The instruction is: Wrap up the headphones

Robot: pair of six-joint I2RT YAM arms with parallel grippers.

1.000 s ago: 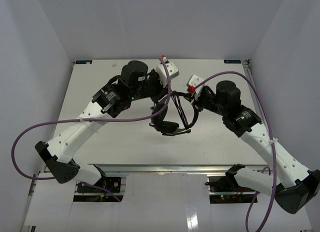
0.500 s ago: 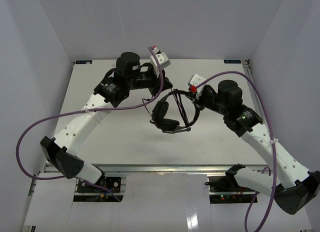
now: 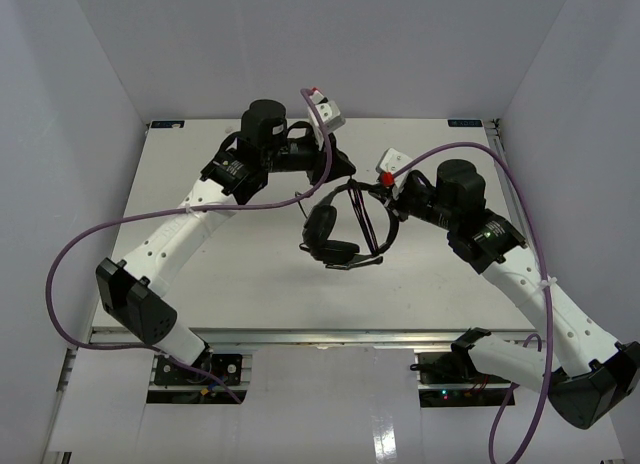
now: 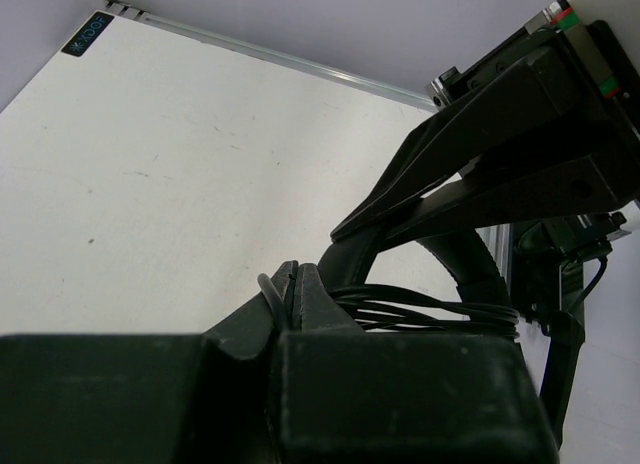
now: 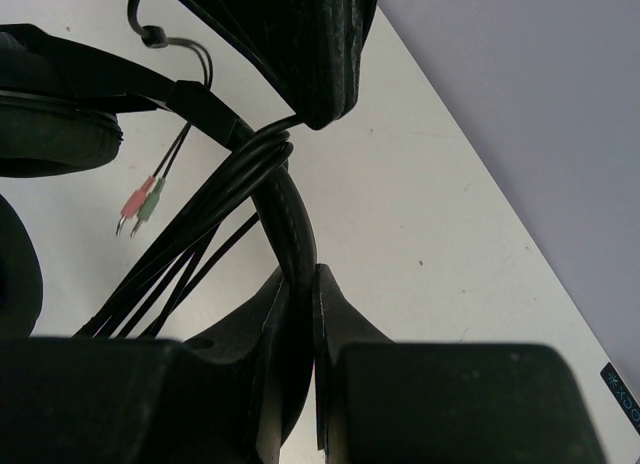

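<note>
left gripper (image 4: 292,282): we are pressing our left fingers together on a strand of the thin black cable (image 4: 430,311), just up-table of the headphones.
cable: it is running rightward from our left pinch to the headband (image 5: 285,199), where several turns are lying bunched across it. the pink and green plugs (image 5: 140,206) are dangling free beside those turns.
headphones (image 3: 345,224): they are sitting over the middle of the table (image 3: 200,259), between both arms, with the earcups (image 3: 322,224) toward the near-left. we cannot tell whether the earcups are touching the table.
right gripper (image 5: 300,279): we are squeezing our right fingers on the headband itself, jaws nearly closed around it, steadying the whole set.
relation that matters: the headband is arching crosswise to the taut cable, and our left arm is sitting nearer the loose length. so we are judging that the next turn is calling for the left pinch to circle the band while the right side is anchoring it.
</note>
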